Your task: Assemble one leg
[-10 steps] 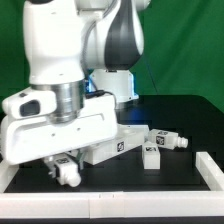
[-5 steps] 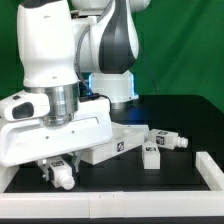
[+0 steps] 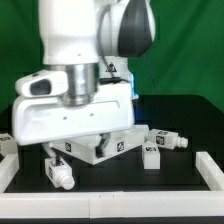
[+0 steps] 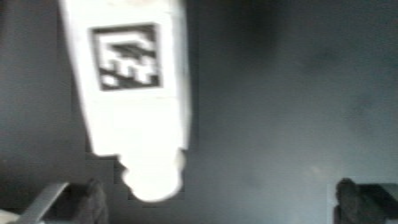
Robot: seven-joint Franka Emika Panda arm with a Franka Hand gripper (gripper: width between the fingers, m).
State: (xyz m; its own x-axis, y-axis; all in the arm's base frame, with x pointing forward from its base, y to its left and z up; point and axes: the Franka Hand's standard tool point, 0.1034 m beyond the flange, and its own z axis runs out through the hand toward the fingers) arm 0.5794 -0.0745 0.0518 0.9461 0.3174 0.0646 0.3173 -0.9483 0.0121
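Note:
A leg, a short white peg with a narrower rounded end and a black-and-white tag, lies on the black table at the front of the exterior view's left. It lies in the wrist view's left half, its narrow end pointing toward my fingers. My gripper hangs just above it, open and empty. In the wrist view the gripper shows two dark fingertips far apart. The leg's tip lies near one of them and is not clamped.
The large white square panel lies behind the leg, partly under my hand. Two more legs lie at the exterior view's right, and another at its left edge. A white rim borders the table.
My hand has risen and shifted toward the exterior view's right. The leg, which was between the fingers, now lies free on the table at almost the same spot.

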